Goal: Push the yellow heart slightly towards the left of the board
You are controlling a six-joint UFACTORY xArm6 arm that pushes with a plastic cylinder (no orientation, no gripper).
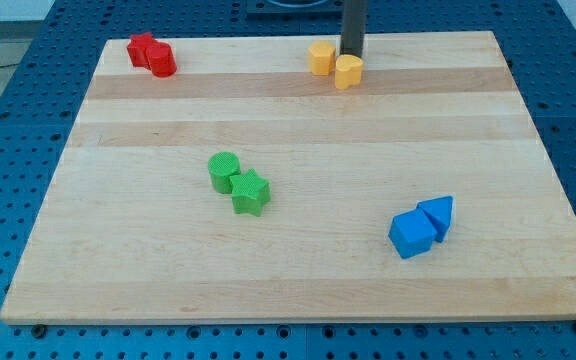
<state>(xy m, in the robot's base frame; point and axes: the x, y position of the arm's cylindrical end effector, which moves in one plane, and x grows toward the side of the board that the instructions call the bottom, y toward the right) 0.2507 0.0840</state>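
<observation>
My tip (352,55), the lower end of a straight dark rod with no jaws to open or close, sits at the top centre of the frame, touching the upper edge of the small yellow heart-shaped block (348,72), which lies just right of another yellow block (321,57) of unclear shape on the light wooden board (288,270). Step looks like lining up for the push, since my tip is behind rather than right of the heart; next move calls for rounding to its right side and nudging briefly left

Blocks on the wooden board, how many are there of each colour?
Red: 2, the red blocks at the view's top left.
Yellow: 2, the yellow block and the yellow heart, with my tip just above the heart.
Green: 2, the green cylinder and green star.
Blue: 2, the blue cube and blue wedge.
Total: 8
</observation>
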